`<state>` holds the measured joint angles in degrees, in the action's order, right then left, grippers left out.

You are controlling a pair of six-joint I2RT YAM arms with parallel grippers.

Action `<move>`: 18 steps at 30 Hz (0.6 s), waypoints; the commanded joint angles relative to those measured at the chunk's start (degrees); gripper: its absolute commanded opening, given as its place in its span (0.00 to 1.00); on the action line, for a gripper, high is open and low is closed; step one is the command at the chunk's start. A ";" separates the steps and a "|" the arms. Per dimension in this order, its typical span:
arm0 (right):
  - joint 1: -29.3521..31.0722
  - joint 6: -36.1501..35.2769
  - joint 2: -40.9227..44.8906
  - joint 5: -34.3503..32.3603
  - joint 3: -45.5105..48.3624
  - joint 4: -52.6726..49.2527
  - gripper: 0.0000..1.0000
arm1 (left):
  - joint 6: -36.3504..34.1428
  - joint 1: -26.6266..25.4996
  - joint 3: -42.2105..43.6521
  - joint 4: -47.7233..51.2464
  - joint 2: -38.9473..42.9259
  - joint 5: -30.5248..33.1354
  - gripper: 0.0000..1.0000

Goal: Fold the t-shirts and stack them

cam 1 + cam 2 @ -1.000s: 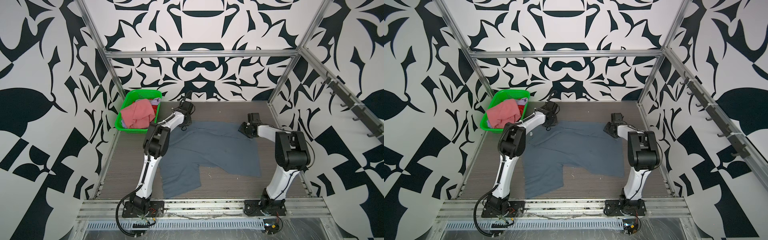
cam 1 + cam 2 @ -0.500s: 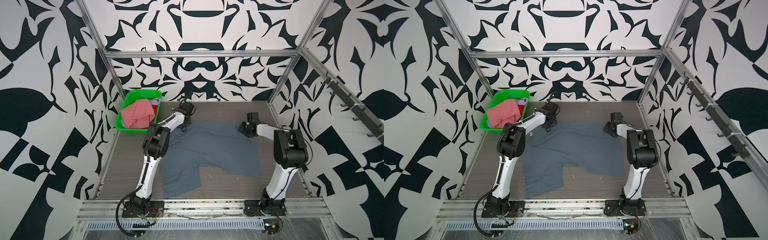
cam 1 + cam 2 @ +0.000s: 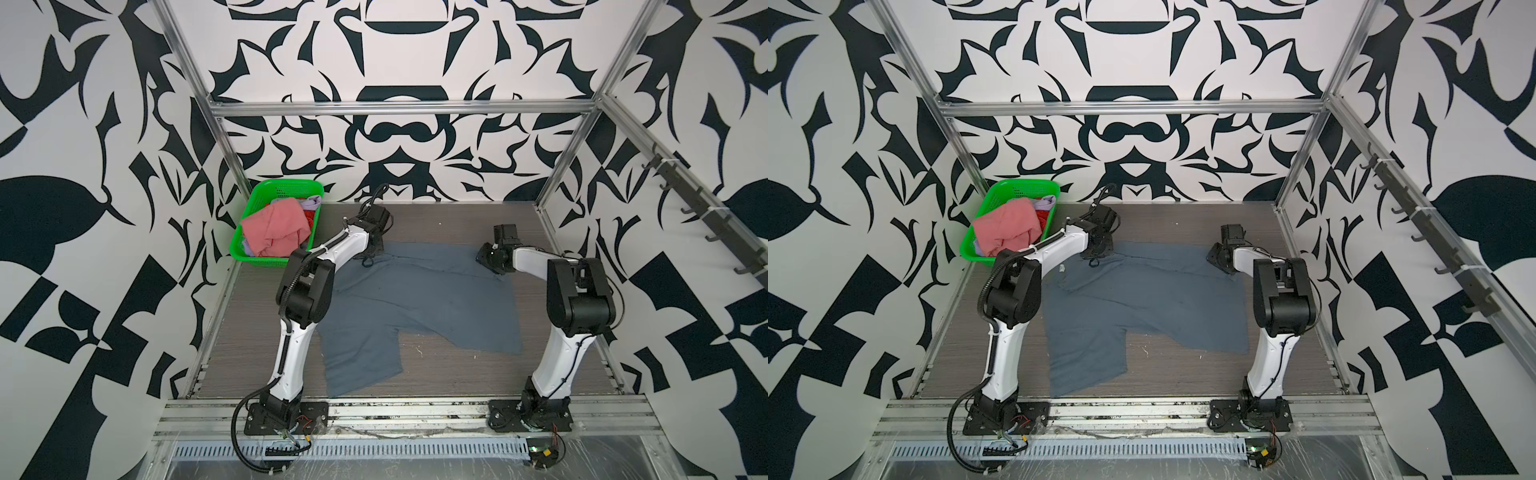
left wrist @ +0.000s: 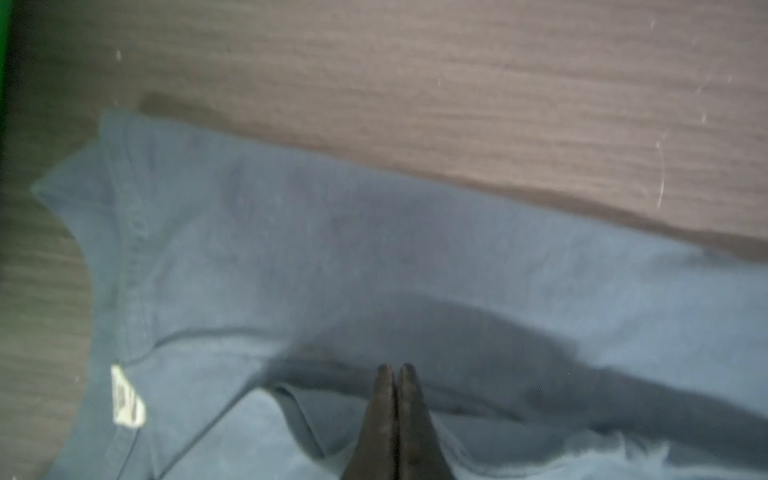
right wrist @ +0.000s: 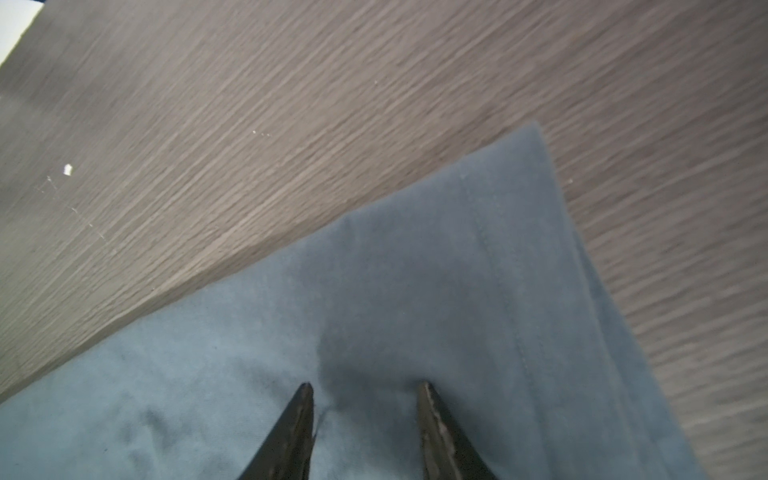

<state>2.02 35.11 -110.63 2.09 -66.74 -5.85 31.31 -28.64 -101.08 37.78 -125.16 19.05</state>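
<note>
A slate blue-grey t-shirt point(image 3: 415, 299) is spread nearly flat on the wood-grain table point(image 3: 449, 220), between the two arms, with one flap reaching toward the near edge. Both arms are stretched to its far edge, probably so that the edge can be taken at two places and folded over evenly.

The left gripper point(image 4: 395, 368) is pressed together on the cloth beside the collar, where a white label point(image 4: 126, 401) is sewn. Whether fabric is pinched between its tips cannot be told. The right gripper point(image 5: 365, 388) is set down with its jaws apart, the tips touching the shirt near a stitched hem corner, and nothing is held.

A green basket point(image 3: 286, 185) is kept in the far left corner, just beside the left arm. In it a salmon pink shirt point(image 3: 274, 228) is heaped over lavender cloth point(image 3: 311, 203) and red cloth point(image 3: 309, 216), all unfolded. The left side of the spread shirt is overhung by the left arm's elbow point(image 3: 307, 286), which may hinder a fold there.
</note>
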 commanded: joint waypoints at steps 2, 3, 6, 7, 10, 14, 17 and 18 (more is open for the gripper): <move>0.22 -1.14 -0.38 0.02 -2.47 -0.83 0.43 | 2.20 -1.53 3.50 3.73 7.65 -6.14 0.00; 0.24 -1.31 -0.53 -0.11 -2.68 -1.08 0.43 | 2.30 -1.96 4.21 4.36 8.98 -9.56 0.00; 0.14 -1.71 -0.33 -0.58 -3.38 -1.88 0.43 | 2.56 -4.01 5.72 7.27 11.54 -16.79 0.00; 0.09 -1.84 -0.36 -0.67 -3.55 -2.12 0.43 | 2.61 -4.43 6.03 8.52 11.76 -19.11 0.00; -0.08 -2.18 -0.03 -1.02 -4.00 -2.58 0.43 | 1.91 -5.51 7.93 12.91 12.17 -26.68 0.02; -0.24 -2.55 0.17 -1.08 -4.97 -4.09 0.44 | -0.69 -5.88 9.60 14.94 14.61 -25.70 0.31; -0.18 -2.73 0.97 -1.02 -4.81 -4.20 0.44 | -3.10 -4.51 7.32 16.17 16.40 -22.50 0.37; -0.20 -2.73 1.14 -1.03 -4.76 -4.26 0.44 | -3.52 -3.50 6.84 15.59 16.99 -22.25 0.39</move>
<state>1.96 33.15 -111.39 1.89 -69.82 -8.82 30.11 -34.46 -92.20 49.63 -112.03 -4.08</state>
